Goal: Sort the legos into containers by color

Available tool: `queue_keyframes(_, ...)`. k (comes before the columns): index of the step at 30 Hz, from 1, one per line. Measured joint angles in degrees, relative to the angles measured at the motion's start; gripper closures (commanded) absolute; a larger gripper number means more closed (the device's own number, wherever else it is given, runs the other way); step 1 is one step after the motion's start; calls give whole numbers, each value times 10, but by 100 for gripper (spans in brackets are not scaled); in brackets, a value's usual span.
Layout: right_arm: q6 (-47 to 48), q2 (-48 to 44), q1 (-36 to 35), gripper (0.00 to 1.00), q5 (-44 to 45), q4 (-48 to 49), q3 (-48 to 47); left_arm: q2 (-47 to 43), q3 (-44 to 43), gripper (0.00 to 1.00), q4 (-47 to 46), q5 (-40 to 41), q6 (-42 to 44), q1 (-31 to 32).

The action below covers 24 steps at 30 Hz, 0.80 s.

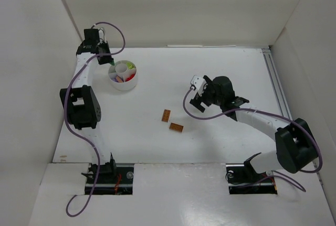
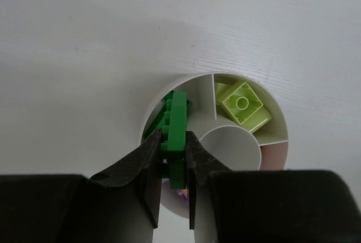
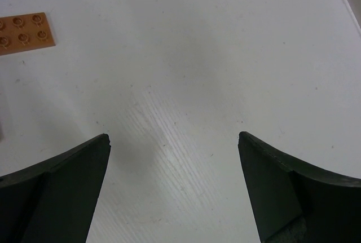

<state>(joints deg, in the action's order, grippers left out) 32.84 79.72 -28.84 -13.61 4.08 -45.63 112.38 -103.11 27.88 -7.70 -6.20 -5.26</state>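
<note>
The round white divided dish (image 1: 124,76) stands at the back left; it also shows in the left wrist view (image 2: 268,116). My left gripper (image 2: 174,141) is shut on a green brick (image 2: 179,124), held on edge over the dish's left compartment, where another green brick lies. A yellow-green brick (image 2: 242,105) sits in the far compartment. In the top view the left gripper (image 1: 110,62) is at the dish's left rim. Two orange plates (image 1: 166,115) (image 1: 176,127) lie on the table's middle. My right gripper (image 1: 197,101) is open and empty, right of them; one orange plate (image 3: 22,31) shows at the top left of its view.
White walls enclose the table on three sides. A metal rail (image 1: 277,92) runs along the right edge. Purple cables trail from both arms.
</note>
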Motion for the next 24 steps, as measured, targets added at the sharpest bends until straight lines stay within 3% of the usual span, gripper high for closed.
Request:
queue_keyframes(7, 9, 2, 0, 0, -7, -12, -5, 5, -6, 100, -5, -2, 59, -7)
queue_keyframes(21, 19, 18, 0, 0, -14, -20, -15, 40, -17, 100, -7, -37, 97, -8)
queue_keyframes(24, 19, 22, 0, 0, -17, -20, -15, 40, -16, 82, -8, -42, 100, -9)
